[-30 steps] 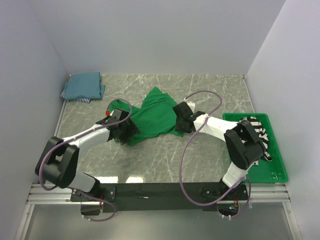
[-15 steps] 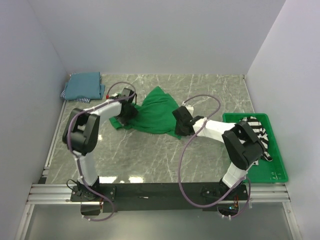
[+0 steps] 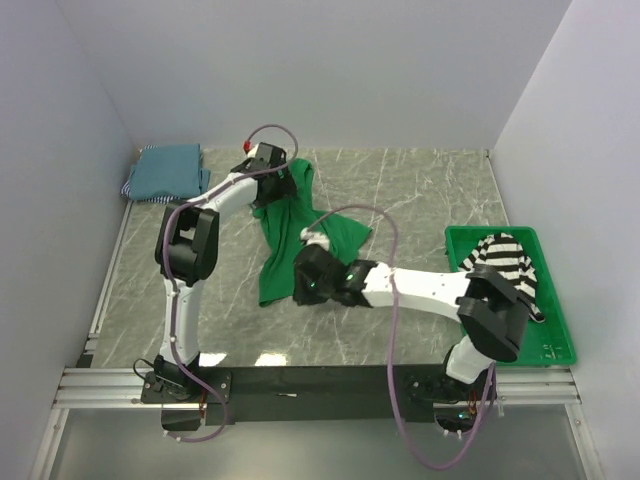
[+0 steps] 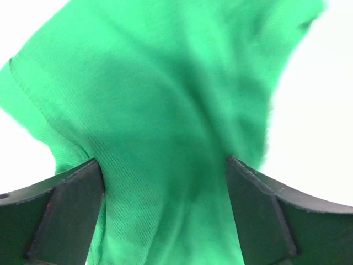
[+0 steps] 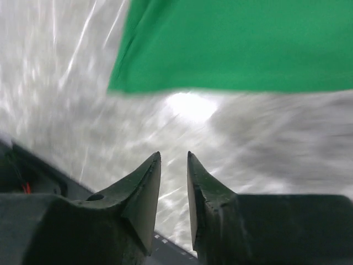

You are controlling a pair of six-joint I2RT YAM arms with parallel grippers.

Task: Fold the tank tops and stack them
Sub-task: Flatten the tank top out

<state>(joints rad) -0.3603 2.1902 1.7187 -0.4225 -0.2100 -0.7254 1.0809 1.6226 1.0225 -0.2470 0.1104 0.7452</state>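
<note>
The green tank top [image 3: 282,235] lies stretched in a long strip from the back centre toward the front. My left gripper [image 3: 277,180] is at its far end. In the left wrist view my left gripper [image 4: 162,161] stands wide open, with the green tank top [image 4: 165,110] filling the space between its fingers. My right gripper [image 3: 302,284] sits low at the strip's near end. In the right wrist view my right gripper [image 5: 174,154] shows a narrow gap holding nothing, and the green tank top's hem [image 5: 231,49] lies just ahead. The striped tank top [image 3: 505,262] rests in the tray.
A green plastic tray [image 3: 555,345] stands at the right edge of the marble table [image 3: 420,190]. Folded teal-blue tank tops [image 3: 168,170] are stacked in the back left corner. White walls close in the left, back and right sides.
My left gripper moved from just left of the middle to the back centre and opened wider. The right arm swept toward the near left, shut, then reopened. The green tank top got pulled into a long strip.
</note>
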